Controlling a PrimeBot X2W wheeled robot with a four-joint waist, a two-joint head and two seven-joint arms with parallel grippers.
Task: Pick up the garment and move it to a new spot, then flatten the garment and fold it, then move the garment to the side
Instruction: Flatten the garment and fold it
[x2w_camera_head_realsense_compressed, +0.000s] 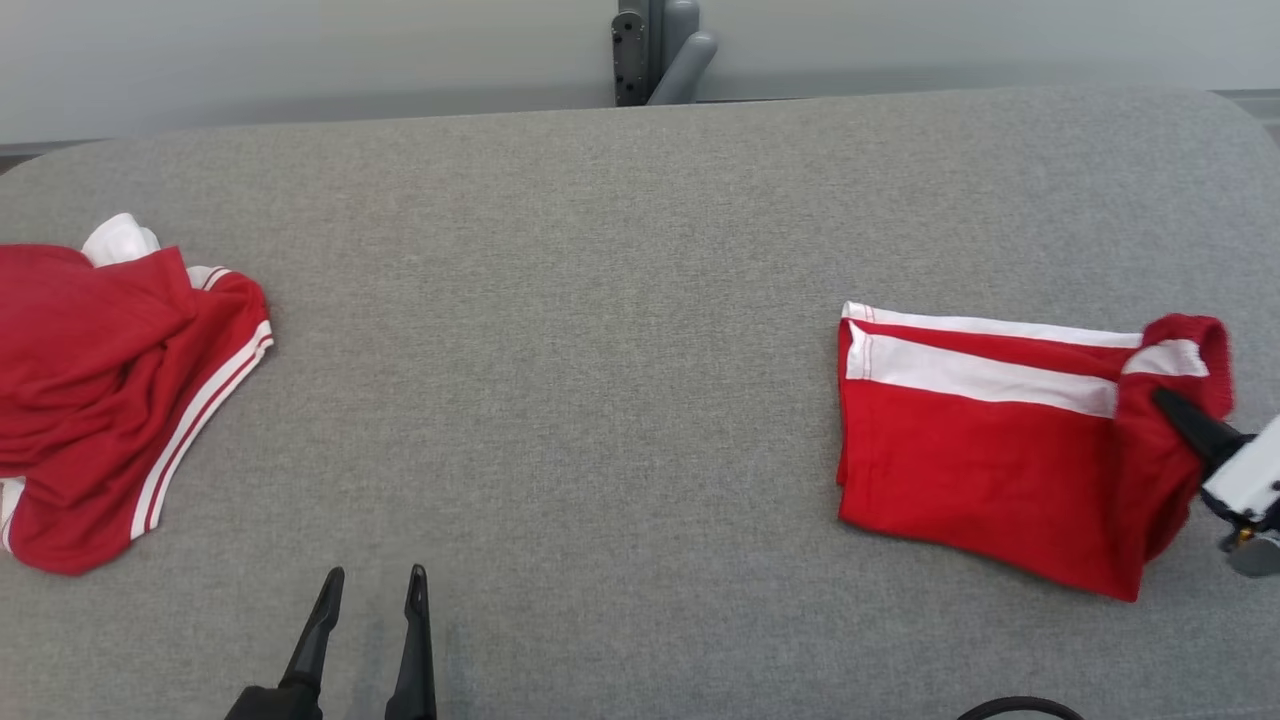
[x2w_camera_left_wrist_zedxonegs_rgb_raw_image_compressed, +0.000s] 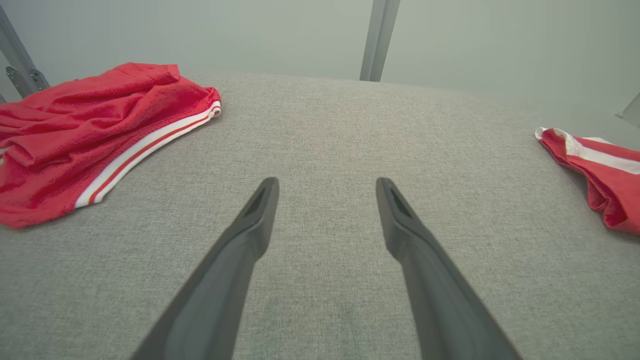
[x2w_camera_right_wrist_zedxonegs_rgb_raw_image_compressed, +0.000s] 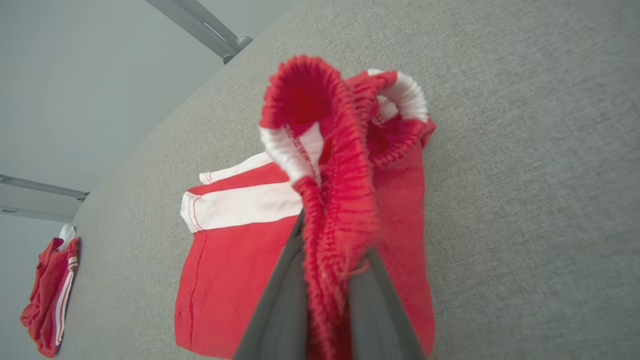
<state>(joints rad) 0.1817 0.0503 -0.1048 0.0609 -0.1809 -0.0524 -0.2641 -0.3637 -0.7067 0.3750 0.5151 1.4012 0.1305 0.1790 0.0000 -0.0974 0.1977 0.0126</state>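
Observation:
Folded red shorts with white stripes (x2w_camera_head_realsense_compressed: 990, 440) lie at the right of the grey table (x2w_camera_head_realsense_compressed: 600, 300). My right gripper (x2w_camera_head_realsense_compressed: 1165, 405) comes in from the right edge and is shut on their ribbed waistband (x2w_camera_right_wrist_zedxonegs_rgb_raw_image_compressed: 340, 165), which bunches up off the surface between the fingers (x2w_camera_right_wrist_zedxonegs_rgb_raw_image_compressed: 285, 300). The rest of the shorts (x2w_camera_right_wrist_zedxonegs_rgb_raw_image_compressed: 225, 260) stays flat on the table. My left gripper (x2w_camera_head_realsense_compressed: 372, 580) hovers open over bare cloth near the front edge, its fingers (x2w_camera_left_wrist_zedxonegs_rgb_raw_image_compressed: 255, 220) spread with nothing between them. From the left wrist view the shorts (x2w_camera_left_wrist_zedxonegs_rgb_raw_image_compressed: 600, 175) sit far right.
A second red garment with white stripes (x2w_camera_head_realsense_compressed: 100, 400) lies crumpled at the table's left edge, also seen as a heap (x2w_camera_left_wrist_zedxonegs_rgb_raw_image_compressed: 90, 135) and a small pile (x2w_camera_right_wrist_zedxonegs_rgb_raw_image_compressed: 50, 310). A grey metal post (x2w_camera_head_realsense_compressed: 655, 50) stands behind the far edge.

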